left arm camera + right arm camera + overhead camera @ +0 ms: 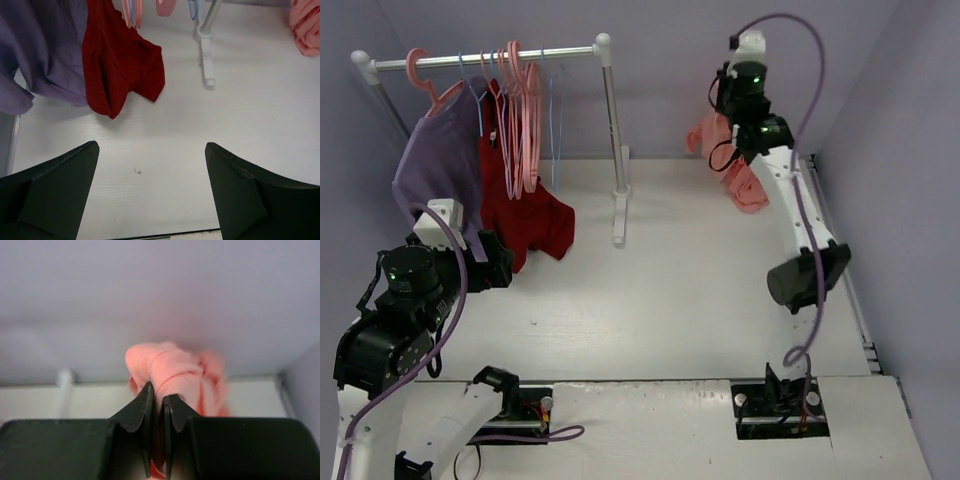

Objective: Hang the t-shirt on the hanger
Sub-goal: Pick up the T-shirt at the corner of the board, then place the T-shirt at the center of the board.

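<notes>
Two arms, 2 claws, 1 rack, 3 garments. The garments are a purple shirt and a dark red garment, both hanging off the rack rail, plus the salmon t-shirt over on the far right.

The pink hangers are bunched mid-rail. There are several, but they overlap too much for a firm count. The thin light-blue wire hanger hangs bare just right of them, w/ another blue strand or two nearby. I can't separate those.

The right claw is pinched nearly closed on a fold of the t-shirt, cloth bulging above the tips. The t-shirt is held up in a crumpled wad near the back wall, well apart from the hanger. I can't tell if its lower end touches the table.

The left claw is spread wide w/ nothing btwn its fingers. It sits near the front left, just beside the red garment's hem.

The table is white and matte. The walls are pale lavender-grey on three sides.

The rack's left post is cut off by the purple shirt. The right wrist view is soft and blurry behind the cloth. The red garment's top is lost among the hangers, so I can't tell which one carries it.
</notes>
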Controlling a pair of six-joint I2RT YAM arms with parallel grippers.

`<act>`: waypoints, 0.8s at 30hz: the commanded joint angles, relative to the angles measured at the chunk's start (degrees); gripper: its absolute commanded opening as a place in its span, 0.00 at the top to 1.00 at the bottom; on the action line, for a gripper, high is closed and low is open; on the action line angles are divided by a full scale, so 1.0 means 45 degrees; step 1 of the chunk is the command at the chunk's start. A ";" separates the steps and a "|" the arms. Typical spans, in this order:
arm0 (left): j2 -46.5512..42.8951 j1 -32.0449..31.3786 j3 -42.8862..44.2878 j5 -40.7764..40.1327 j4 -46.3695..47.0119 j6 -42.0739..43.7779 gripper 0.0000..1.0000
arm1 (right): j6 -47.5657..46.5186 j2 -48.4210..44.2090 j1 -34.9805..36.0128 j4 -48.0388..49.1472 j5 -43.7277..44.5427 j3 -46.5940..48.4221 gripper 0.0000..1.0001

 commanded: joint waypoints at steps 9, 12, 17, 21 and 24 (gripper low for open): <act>0.0373 -0.0071 0.1466 0.0774 0.0555 -0.0556 0.17 | -0.0414 -0.6297 0.0916 0.1102 -0.5615 0.0342 1.00; 0.0316 -0.0071 0.1604 0.0818 0.0535 -0.0620 0.17 | 0.0613 -0.6370 0.1684 0.1281 -0.7021 0.0325 1.00; 0.0129 -0.0071 0.1723 0.0893 0.0516 -0.0690 0.17 | 0.1065 -0.6004 0.3783 0.1678 -0.7471 0.0371 1.00; -0.0095 -0.0071 0.1819 0.0754 0.0510 -0.0629 0.17 | 0.1111 -0.5327 0.5483 0.2051 -0.7293 0.0570 1.00; -0.0214 -0.0071 0.2153 0.0649 0.0496 -0.0597 0.17 | 0.1232 -0.4303 0.6922 0.2170 -0.7271 0.2032 1.00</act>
